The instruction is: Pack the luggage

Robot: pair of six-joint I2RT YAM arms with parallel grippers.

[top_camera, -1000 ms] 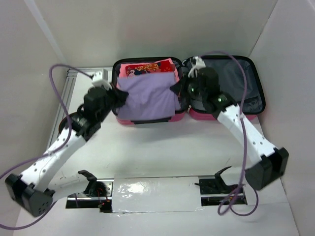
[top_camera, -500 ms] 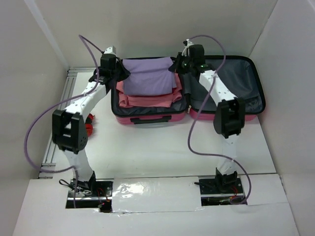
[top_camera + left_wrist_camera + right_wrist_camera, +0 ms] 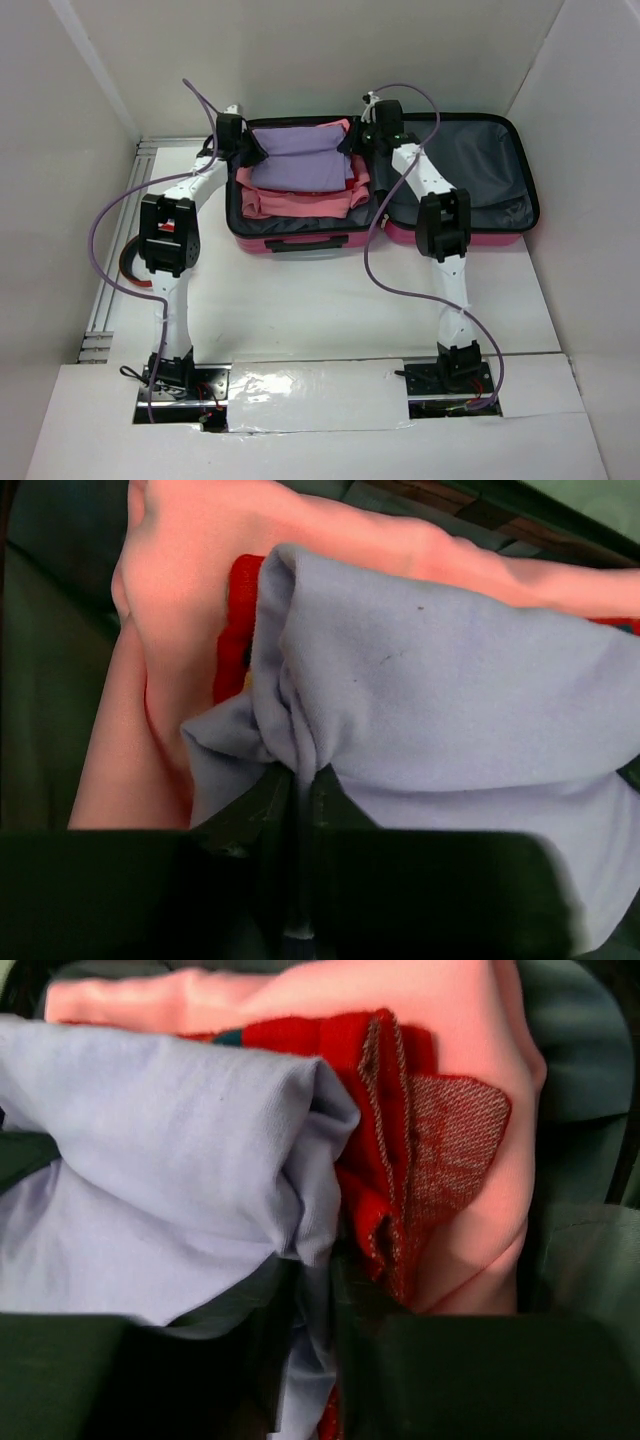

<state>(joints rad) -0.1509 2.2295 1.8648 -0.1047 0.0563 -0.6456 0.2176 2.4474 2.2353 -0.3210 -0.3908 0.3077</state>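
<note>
The luggage (image 3: 420, 238) lies open flat at the back of the table, pink shell below, grey lining inside. Its left half holds a folded pink garment (image 3: 300, 200) and a red patterned item (image 3: 390, 1110). A lavender cloth (image 3: 300, 155) lies spread on top of them. My left gripper (image 3: 248, 150) pinches the cloth's left edge; in the left wrist view the jaws (image 3: 303, 775) are closed on a bunched fold. My right gripper (image 3: 352, 143) holds the right edge, with cloth (image 3: 180, 1140) running between its jaws (image 3: 318, 1280).
The right half of the case (image 3: 480, 170) shows only grey lining. White walls close in the back and both sides. An aluminium rail (image 3: 115, 260) runs along the left, with a dark red ring-shaped object (image 3: 130, 268) beside it. Purple cables loop over both arms.
Both arms have stretched out toward the back, carrying the lavender cloth from the case's front edge to lie over the pink garment farther in.
</note>
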